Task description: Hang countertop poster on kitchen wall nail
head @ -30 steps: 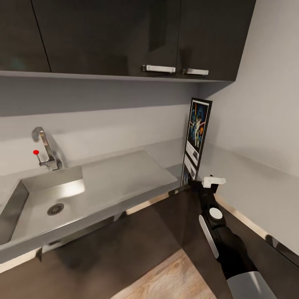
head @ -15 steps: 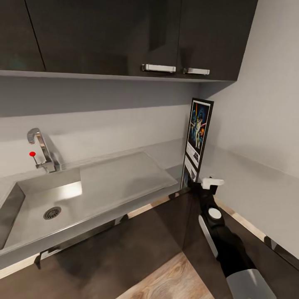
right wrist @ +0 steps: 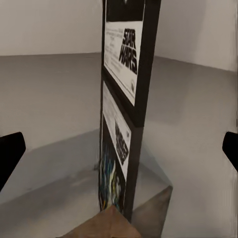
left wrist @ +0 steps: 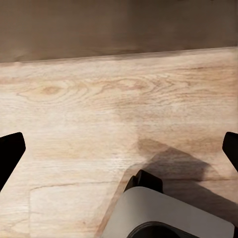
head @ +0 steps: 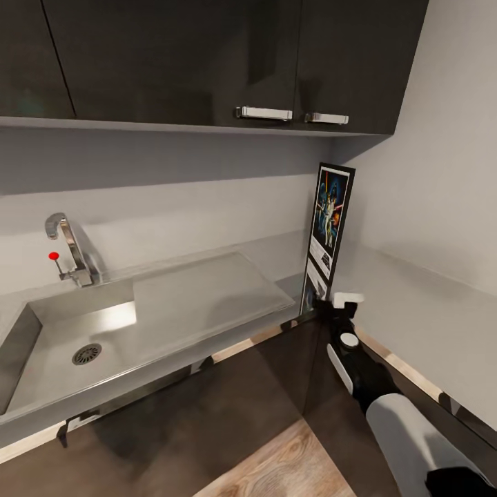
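Reaching further in than a second ago, the right tool (head: 343, 304) now sits just short of the poster (head: 327, 224), which stands upright in the inner corner of the bench (head: 207, 293), edge-on toward the arm. Its fingers are spread wide and hold nothing, so the grasp looks next. The sink (head: 41, 331) and tap (head: 67, 247) lie well apart; the wall cabinets (head: 207, 62) overhang. The left tool (left wrist: 119, 153), also wide open and empty, faces the wood floor (left wrist: 99, 99).
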{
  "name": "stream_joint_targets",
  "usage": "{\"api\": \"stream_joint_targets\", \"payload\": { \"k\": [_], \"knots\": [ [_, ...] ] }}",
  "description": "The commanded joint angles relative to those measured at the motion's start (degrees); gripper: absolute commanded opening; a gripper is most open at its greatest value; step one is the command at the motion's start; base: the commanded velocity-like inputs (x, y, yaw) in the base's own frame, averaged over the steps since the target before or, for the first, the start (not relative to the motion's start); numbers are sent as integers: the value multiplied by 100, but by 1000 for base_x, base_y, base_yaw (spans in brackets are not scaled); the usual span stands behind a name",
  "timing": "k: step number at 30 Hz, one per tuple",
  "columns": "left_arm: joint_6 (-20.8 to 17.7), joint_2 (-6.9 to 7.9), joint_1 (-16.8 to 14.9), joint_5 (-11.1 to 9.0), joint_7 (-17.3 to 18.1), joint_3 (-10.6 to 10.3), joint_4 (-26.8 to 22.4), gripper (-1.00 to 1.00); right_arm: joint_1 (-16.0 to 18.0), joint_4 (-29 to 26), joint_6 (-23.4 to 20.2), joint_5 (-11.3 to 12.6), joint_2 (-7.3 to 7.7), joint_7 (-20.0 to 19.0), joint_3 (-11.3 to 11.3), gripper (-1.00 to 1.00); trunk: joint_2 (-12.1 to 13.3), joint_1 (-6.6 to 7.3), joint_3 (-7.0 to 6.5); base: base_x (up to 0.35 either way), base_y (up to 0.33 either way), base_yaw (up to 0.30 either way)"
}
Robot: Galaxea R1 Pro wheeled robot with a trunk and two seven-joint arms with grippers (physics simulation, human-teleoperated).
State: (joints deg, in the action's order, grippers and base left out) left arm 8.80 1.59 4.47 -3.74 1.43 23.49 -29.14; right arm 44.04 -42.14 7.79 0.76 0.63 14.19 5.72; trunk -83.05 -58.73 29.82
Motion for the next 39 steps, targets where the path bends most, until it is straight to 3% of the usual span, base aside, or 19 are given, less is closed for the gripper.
{"api": "stream_joint_targets", "payload": {
  "k": [1,4,9,10,15,22,39],
  "knots": [
    [7,-1,1,-39,15,4,-5,100,11,24,64,9,11,49,34,100,-3,0,4,0,0,0],
    [7,-1,1,-39,15,3,-4,100,25,71,190,31,19,49,31,100,-3,0,4,0,0,0],
    [7,-1,1,-39,15,0,-4,100,32,93,266,585,24,45,35,100,-3,0,4,0,0,0],
    [7,-1,1,-39,15,1,-4,100,33,96,279,801,24,37,38,100,-3,0,4,0,0,0],
    [7,-1,1,-39,18,1,-4,100,34,99,294,1067,25,21,41,100,-3,0,4,0,0,0],
    [7,-1,1,-39,15,5,-4,100,34,94,301,1177,22,14,50,100,-3,0,4,0,0,0],
    [7,-1,1,-39,15,6,-1,100,34,64,311,1189,17,14,68,100,-3,0,4,101,0,0]
  ]
}}
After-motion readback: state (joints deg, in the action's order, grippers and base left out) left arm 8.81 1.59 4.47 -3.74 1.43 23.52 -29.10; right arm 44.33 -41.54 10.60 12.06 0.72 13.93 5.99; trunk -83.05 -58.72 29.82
